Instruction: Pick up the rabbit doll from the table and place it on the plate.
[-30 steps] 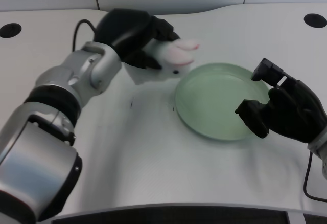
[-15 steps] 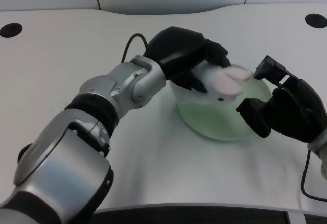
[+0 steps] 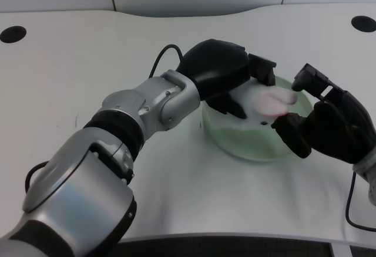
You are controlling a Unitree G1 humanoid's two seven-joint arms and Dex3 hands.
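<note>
The white rabbit doll [image 3: 264, 105] with pink ears lies over the pale green plate [image 3: 247, 142], its ears pointing right. My left hand [image 3: 226, 76] covers the doll from above and still grips it, fingers wrapped around its body. Most of the doll's body is hidden under the hand. I cannot tell whether the doll touches the plate's surface.
My right hand [image 3: 329, 125] rests at the plate's right rim, very near the doll's ears. A black cable [image 3: 161, 57] loops behind the left forearm. Dark round holes [image 3: 12, 34] [image 3: 362, 23] sit at the table's far corners. The table's front edge runs along the bottom.
My left hand carried the doll rightward from left of the plate to over its middle, then lowered it a little toward the plate.
</note>
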